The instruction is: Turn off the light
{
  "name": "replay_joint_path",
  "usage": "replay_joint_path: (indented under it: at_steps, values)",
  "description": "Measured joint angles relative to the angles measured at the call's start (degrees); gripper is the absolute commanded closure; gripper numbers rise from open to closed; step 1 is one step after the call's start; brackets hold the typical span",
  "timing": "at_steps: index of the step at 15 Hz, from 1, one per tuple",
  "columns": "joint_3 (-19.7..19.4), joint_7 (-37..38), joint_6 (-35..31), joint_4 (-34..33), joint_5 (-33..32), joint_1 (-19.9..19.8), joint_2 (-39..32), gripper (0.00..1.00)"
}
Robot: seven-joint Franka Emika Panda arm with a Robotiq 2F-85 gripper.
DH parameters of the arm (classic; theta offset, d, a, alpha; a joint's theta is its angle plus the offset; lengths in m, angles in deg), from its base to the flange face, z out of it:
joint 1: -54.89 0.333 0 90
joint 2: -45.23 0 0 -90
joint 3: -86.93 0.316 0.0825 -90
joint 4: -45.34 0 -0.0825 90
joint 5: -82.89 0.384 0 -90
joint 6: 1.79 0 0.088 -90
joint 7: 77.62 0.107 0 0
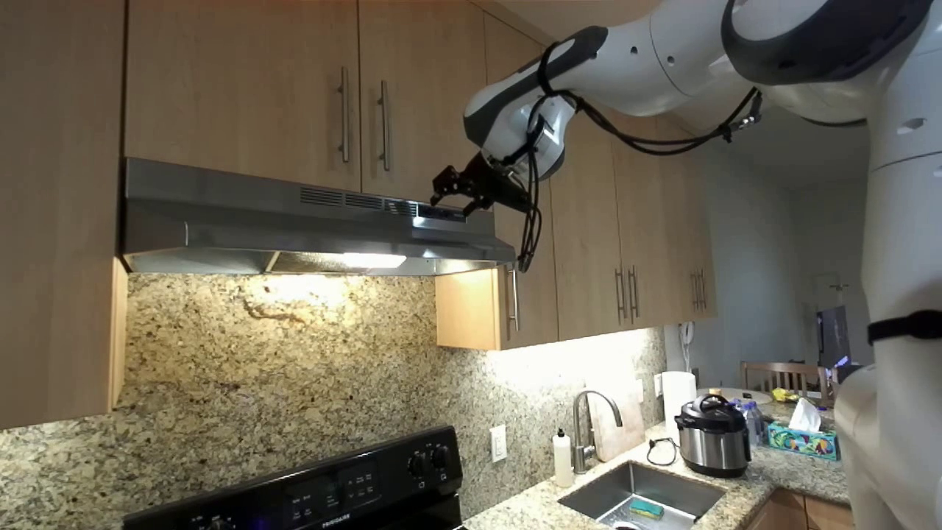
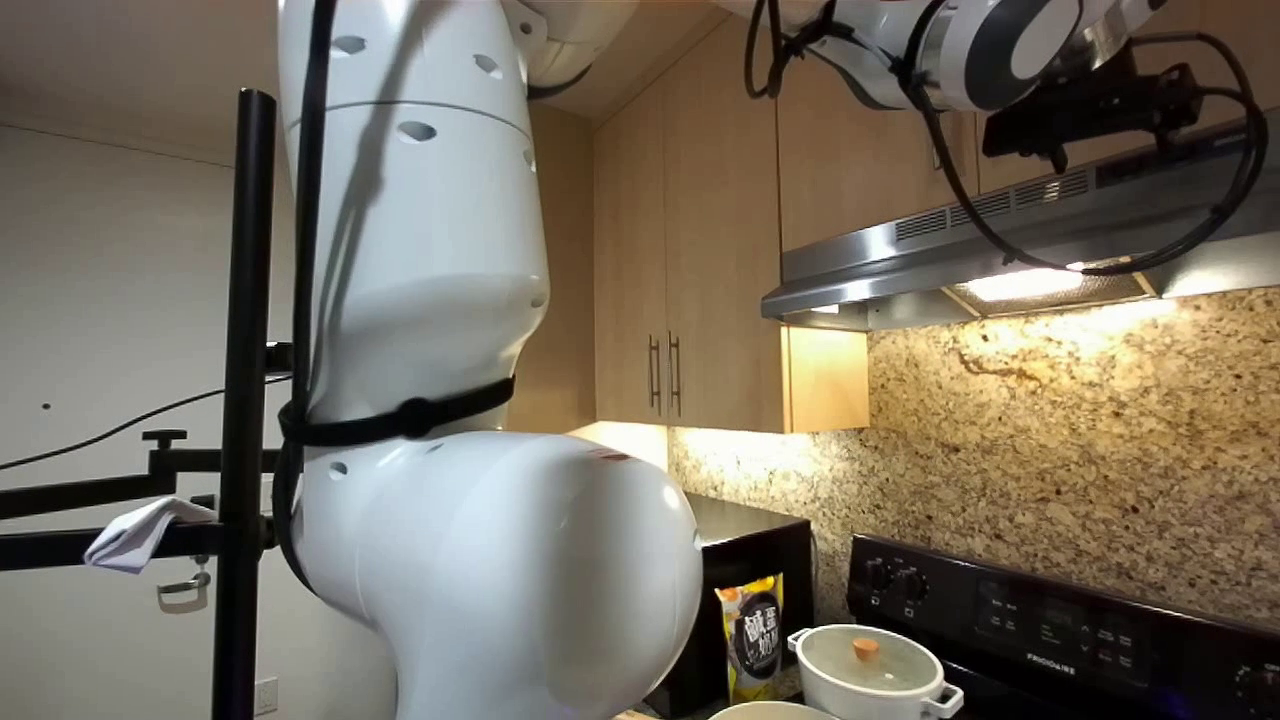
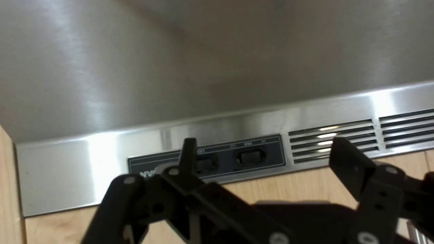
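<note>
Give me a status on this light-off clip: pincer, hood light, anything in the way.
Pincer open, near the switch panel, holding nothing. Hood light on. One finger blocks part of the panel in the wrist view; contact unclear.

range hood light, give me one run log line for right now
light: lit | claw: open, near switch panel | panel contact: cannot tell | turn-off: not yet done

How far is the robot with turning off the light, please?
Done so far: the open gripper is up at the range hood, by its control panel. In hand: in the wrist view one finger partly covers the light switch; whether it touches, I cannot tell. Left: working that switch, since the lamp glows in both exterior views.
</note>
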Motion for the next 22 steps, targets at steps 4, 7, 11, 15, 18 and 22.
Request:
replay_joint_path:
  at_steps: [4,7,11,15,18,22]
  values:
    - [-1.32,-5.42,2.92,-3.01,5.47,1.77,-1.83,0.00]
    - [-2.28,-9.01,4.30,-5.60,8.24,2.09,-3.56,0.00]
    - [-2.32,-9.05,4.30,-5.84,8.24,2.07,-3.88,0.00]
    - [-2.31,-9.05,4.28,-5.84,8.24,2.07,-3.89,0.00]
    - [-2.43,-9.05,4.24,-5.86,8.24,2.07,-3.93,0.00]
    - [-2.78,-9.05,4.30,-5.98,8.24,2.06,-4.47,0.00]
